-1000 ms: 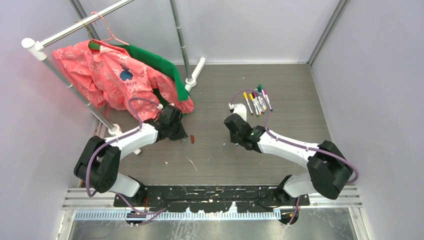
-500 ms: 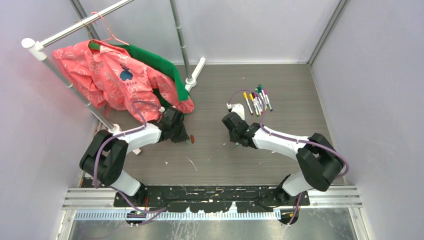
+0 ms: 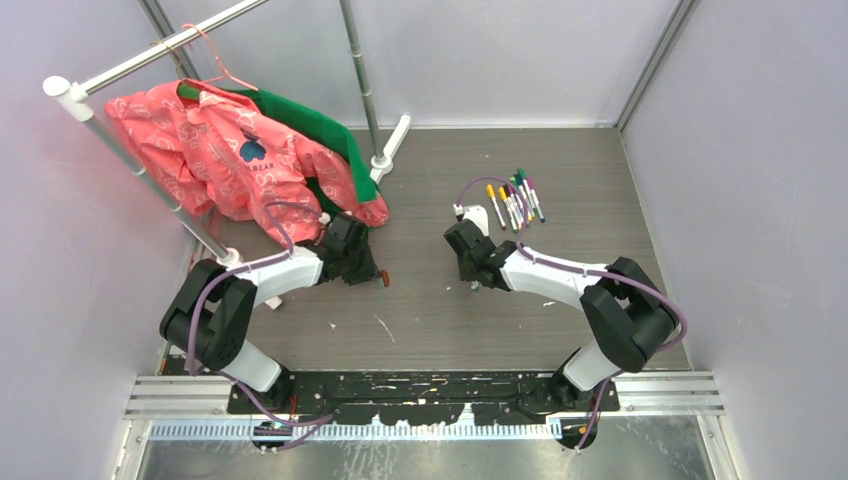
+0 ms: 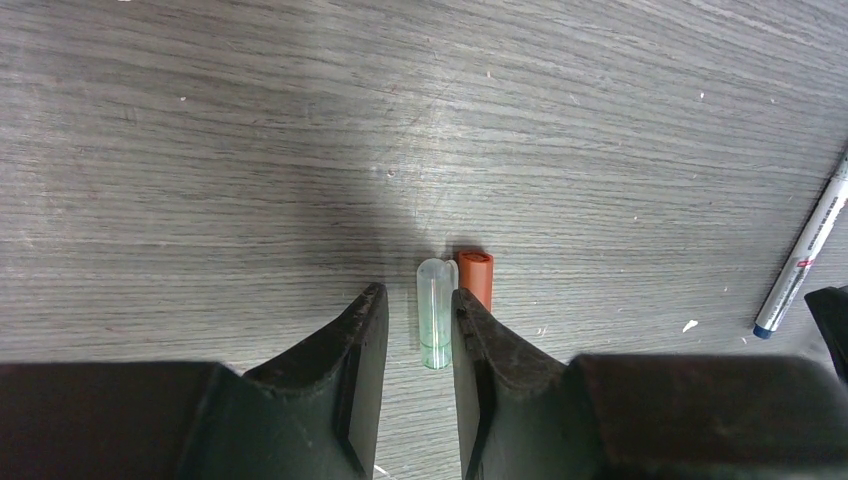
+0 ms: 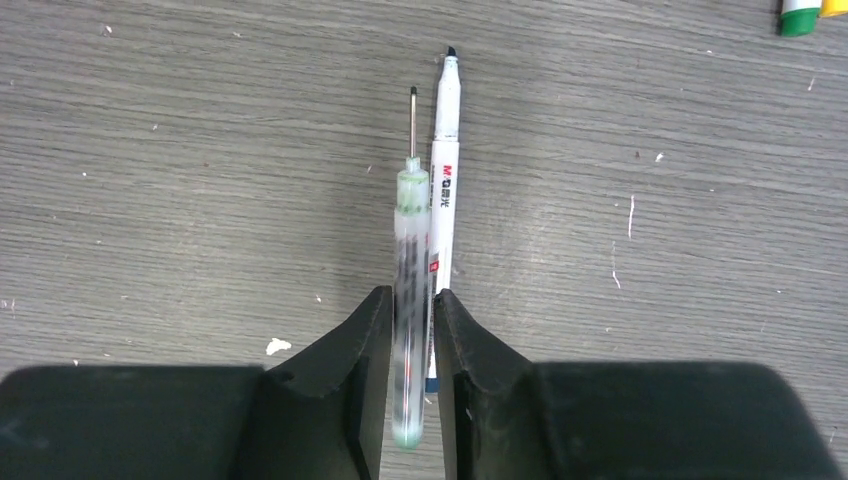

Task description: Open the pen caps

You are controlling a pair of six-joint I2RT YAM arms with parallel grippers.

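In the left wrist view a clear greenish pen cap (image 4: 435,312) lies on the table between my left gripper's (image 4: 418,293) fingers, close to the right one. That gripper is open and a gap shows on the cap's left side. An orange-red cap (image 4: 476,278) lies just beside it. In the right wrist view a clear green pen (image 5: 411,200), uncapped and blurred, sits between my right gripper's (image 5: 410,294) slightly parted jaws. A white uncapped pen (image 5: 443,170) lies alongside it. From above, my left gripper (image 3: 377,277) and my right gripper (image 3: 473,284) are both low over the table.
Several capped pens (image 3: 516,200) lie in a cluster behind the right arm. A clothes rack with a pink garment (image 3: 215,150) and a green one (image 3: 318,122) stands at the back left, its foot (image 3: 390,145) on the table. Side walls close in both sides.
The left jaws have parted and the clear cap now lies free between them. The right jaws have widened around the green pen. Both arms have stayed nearly in place.
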